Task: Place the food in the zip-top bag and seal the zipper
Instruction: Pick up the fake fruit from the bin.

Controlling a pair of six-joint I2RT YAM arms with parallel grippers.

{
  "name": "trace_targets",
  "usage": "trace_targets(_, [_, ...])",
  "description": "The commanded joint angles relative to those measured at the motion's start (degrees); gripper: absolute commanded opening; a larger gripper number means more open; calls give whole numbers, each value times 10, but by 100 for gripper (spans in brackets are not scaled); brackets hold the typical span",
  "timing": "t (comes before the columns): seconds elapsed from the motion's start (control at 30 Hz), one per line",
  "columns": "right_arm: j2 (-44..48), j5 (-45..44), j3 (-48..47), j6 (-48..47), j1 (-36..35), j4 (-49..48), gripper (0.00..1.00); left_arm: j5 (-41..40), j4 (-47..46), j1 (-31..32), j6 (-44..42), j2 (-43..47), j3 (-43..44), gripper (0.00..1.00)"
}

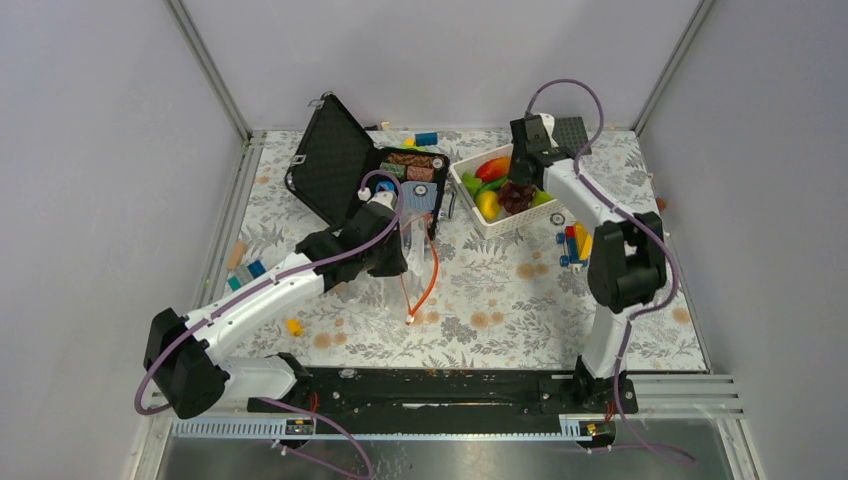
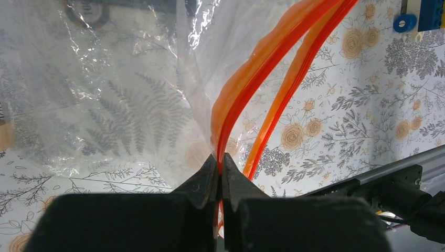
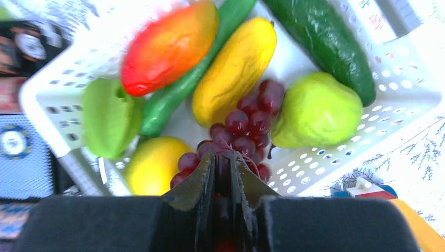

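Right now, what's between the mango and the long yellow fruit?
A slim green vegetable lies between mango and yellow fruit; right wrist view shows it.

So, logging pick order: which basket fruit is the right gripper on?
The dark purple grapes; the right gripper pinches them, while mango, pear and cucumber lie free.

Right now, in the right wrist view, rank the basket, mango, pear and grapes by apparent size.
1. basket
2. mango and pear, about alike
3. grapes, unsure: the right pincer hides part
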State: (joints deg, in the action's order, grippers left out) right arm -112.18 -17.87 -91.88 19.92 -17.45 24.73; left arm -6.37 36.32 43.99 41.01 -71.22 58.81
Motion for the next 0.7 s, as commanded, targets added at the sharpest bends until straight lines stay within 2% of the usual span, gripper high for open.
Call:
trace_targets(0.0, [113,9,27,-17,1,-90,0,22,-23,-6,10,-11,26,0])
trace_targets(0.17, [176,17,52,-33,1,-114,0,51,-34,-14,13,-22,30,0])
trace_targets(0.47, [308,135,107,-5,1,-121,0,78,-29,-26,18,-32,42,0])
trace_targets(0.67, [395,307,157,49,1,-147,0,106,-14,-32,20,-37,58,0])
